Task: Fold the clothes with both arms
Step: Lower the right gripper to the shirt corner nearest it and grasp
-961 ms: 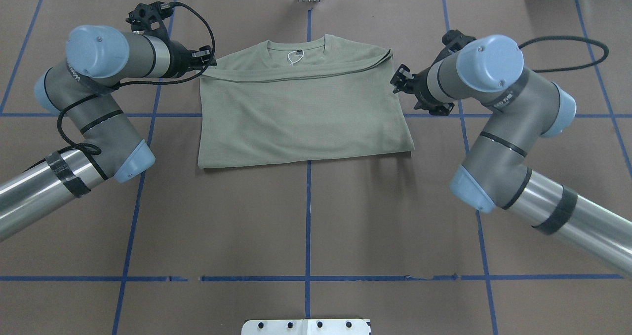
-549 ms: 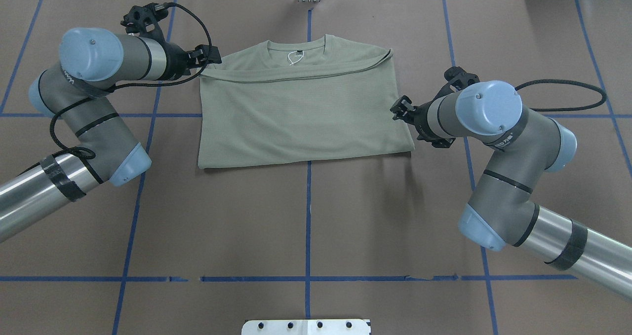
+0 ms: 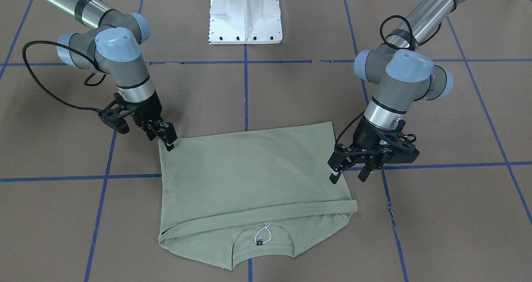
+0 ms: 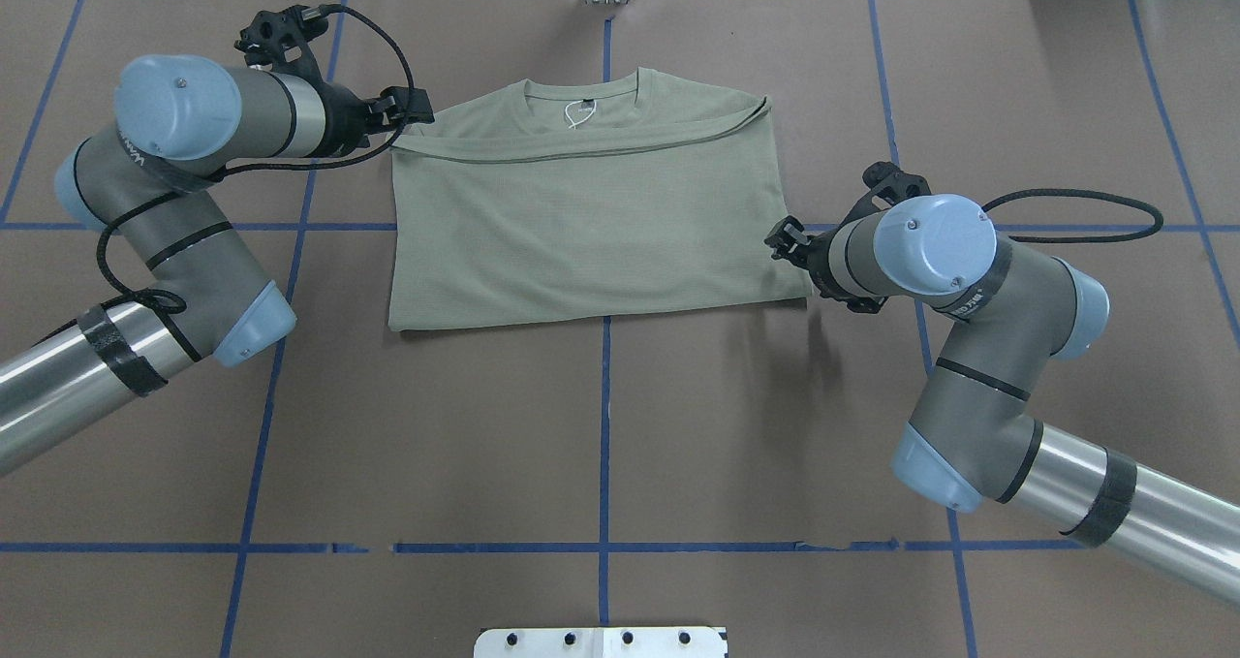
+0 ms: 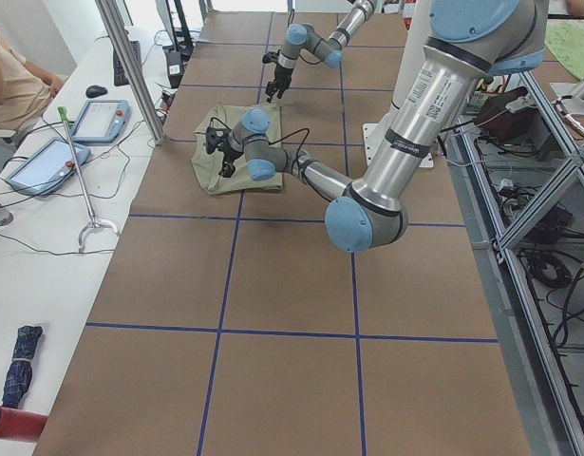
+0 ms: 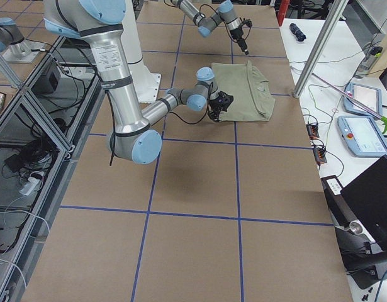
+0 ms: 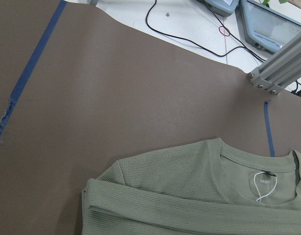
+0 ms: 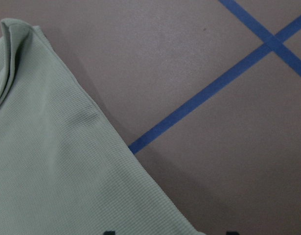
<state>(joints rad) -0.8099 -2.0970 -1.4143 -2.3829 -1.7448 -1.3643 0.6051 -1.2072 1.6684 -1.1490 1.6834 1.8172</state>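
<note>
Front-facing: the folded sage-green shirt (image 3: 253, 174) lies centred toward the counter's (image 3: 457, 215) operator edge. The left pincer (image 3: 347, 176), jaws apart and empty, hovers beside its collar-end corner. The right pincer (image 3: 166, 141), seemingly apart, sits at the robot-side corner. Overhead: they flank opposite sides, likely readying a crosswise fold.

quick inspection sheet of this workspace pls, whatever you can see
surface: brown table cover with blue tape grid, lying flat
job's things: green shirt folded once, collar end away from the robot, neck label showing
clutter: nothing seen
grippers: left gripper open, by the shirt's collar-end edge on its own side; right gripper open, at the shirt corner nearest the robot
cables: black cables loop off each wrist, none on the shirt
surroundings: white pedestal; side bench with tablets, a person beside it
</note>
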